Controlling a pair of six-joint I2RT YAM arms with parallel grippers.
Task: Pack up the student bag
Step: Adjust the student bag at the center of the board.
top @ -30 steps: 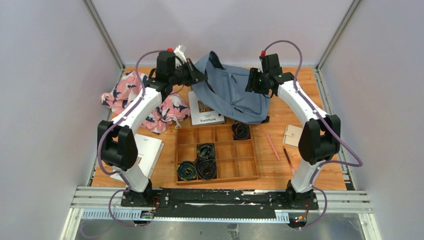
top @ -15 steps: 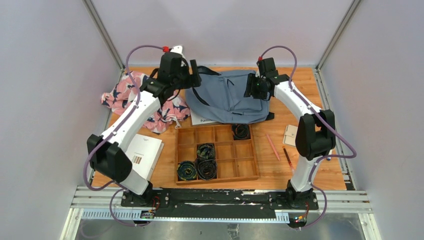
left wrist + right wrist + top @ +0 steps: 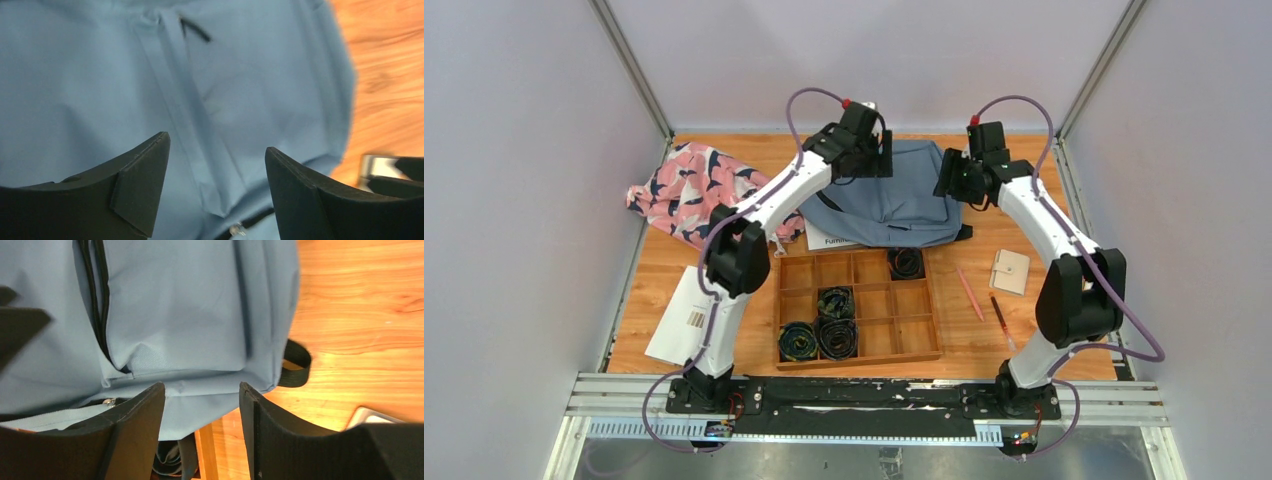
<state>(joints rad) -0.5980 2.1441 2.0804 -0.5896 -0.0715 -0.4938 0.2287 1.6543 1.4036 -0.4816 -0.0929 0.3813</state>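
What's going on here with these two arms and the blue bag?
Two robot arms are packing a blue student bag, which lies flat at the far side of the table. The left pincer and the right pincer hover over it, both open and holding nothing. The rolled dark items in the wooden tray nearby are not packed yet.

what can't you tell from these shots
- Bag's inside: student bag lies flat in the top view; only a sliver shows in the right wrist view.
- Book: bag covers most of its cover, top view.
- Rolled dark items in tray: too small to identify, top view.
- Left wrist view: blurred.
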